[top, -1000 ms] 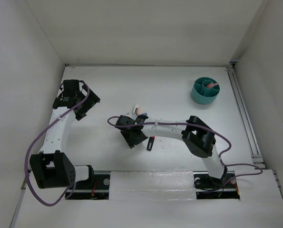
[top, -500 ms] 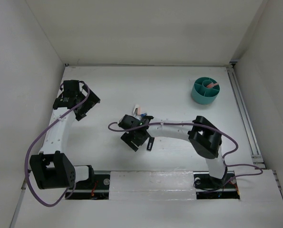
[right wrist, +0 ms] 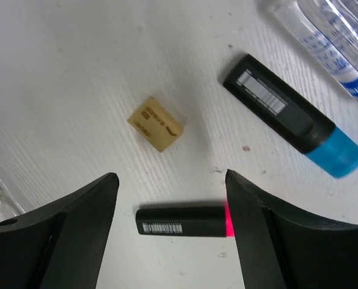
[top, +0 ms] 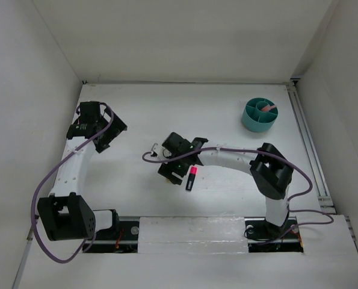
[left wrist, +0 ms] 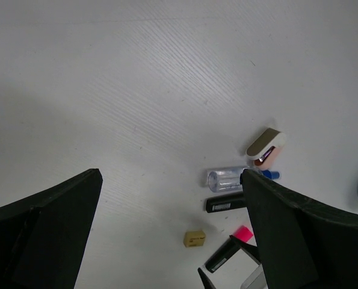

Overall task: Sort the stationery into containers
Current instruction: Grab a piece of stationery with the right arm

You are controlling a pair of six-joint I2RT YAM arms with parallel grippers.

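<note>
1. left gripper [top: 105, 137] hangs by the table's [top: 185, 108] left edge, toward the far-left corner. Jaws wide apart, nothing between them.
2. right gripper [top: 171, 171] sits over the middle of the table, fingers pointing down at the loose stationery. Jaws spread wide, gripping nothing.
3. pink-capped highlighter [top: 191, 178] lies flat on the table just beside the right gripper, on the side toward the near edge. In the right wrist view it lies crosswise [right wrist: 182, 221] between the two fingers, pink end next to the right finger. Can't tell if cap and finger touch.
4. tan block [right wrist: 156, 124] lies flat on the bare table, near the pink-capped highlighter but apart from it, printed face up.
5. blue-capped highlighter [right wrist: 293, 117] lies flat, label up, apart from the tan block. It's close to the clear tube [right wrist: 326, 42], with a gap between them.
6. In the left wrist view, the small stapler lies just beyond the clear tube's blue-capped end, and all the loose items bunch together mid-table.
7. teal cup [top: 260, 116] stands upright near the far-right corner of the table, inner dividers visible. A pink pen [top: 268, 108] sits in one compartment. The cup is well apart from the loose pile and from both grippers.
</note>
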